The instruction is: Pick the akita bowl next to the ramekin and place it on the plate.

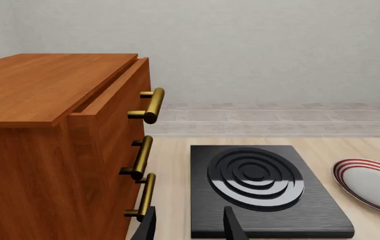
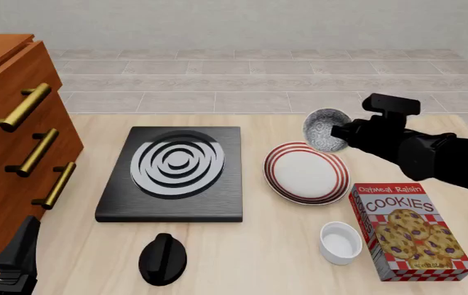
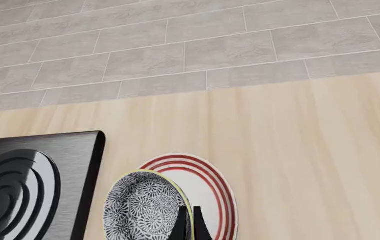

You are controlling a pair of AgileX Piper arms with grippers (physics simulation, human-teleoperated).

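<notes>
My right gripper (image 2: pixel 343 133) is shut on the rim of the akita bowl (image 2: pixel 324 129), which hangs tilted on its side in the air above the far right edge of the plate (image 2: pixel 272 174). In the right wrist view the speckled bowl (image 3: pixel 142 207) sits beside the closed fingers (image 3: pixel 183 226), with the red-ringed plate (image 3: pixel 221 186) under it. The white ramekin (image 2: pixel 341 243) stands on the table nearer me, next to the cookie box. My left gripper (image 1: pixel 191 227) is open and empty, low at the near left by the cabinet, and it also shows in the front view (image 2: pixel 16 261).
A black stove (image 2: pixel 176 169) with white rings lies left of the plate. A black rounded object (image 2: pixel 163 259) sits in front of it. A cookies box (image 2: pixel 410 230) lies at the near right. A wooden cabinet (image 2: pixel 12 123) with brass handles stands at the left edge.
</notes>
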